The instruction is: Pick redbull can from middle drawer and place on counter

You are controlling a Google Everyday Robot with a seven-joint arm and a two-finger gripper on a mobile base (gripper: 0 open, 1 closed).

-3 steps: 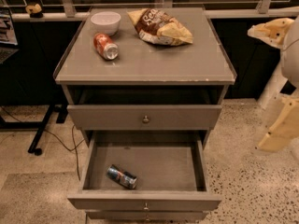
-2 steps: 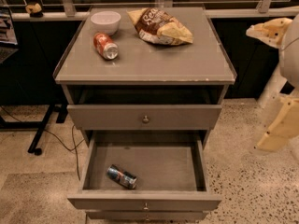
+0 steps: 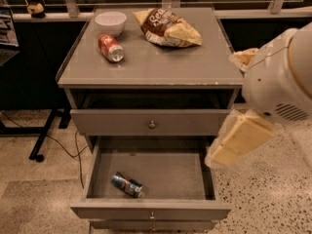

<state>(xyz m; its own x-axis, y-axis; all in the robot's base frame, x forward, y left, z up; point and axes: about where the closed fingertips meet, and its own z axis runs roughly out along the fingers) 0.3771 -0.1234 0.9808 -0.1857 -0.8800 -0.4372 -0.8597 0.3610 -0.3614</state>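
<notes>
The redbull can (image 3: 126, 184), slim, blue and silver, lies on its side in the front left part of the open middle drawer (image 3: 151, 209). The counter (image 3: 156, 67) is the flat grey top of the cabinet above it. My gripper (image 3: 235, 143), tan and padded on a white arm, hangs at the right of the cabinet. It is just beside the drawer's right wall, above and to the right of the can, and not touching it.
On the counter lie a red-orange soda can (image 3: 111, 48) on its side, a white bowl (image 3: 110, 21) and a chip bag (image 3: 168, 27). The upper drawer front (image 3: 151, 123) is shut. A dark stand leg and cable (image 3: 44, 140) are on the floor at left.
My arm has moved left, from the far right edge of the view to right beside the open drawer. The can and the counter items have not moved.
</notes>
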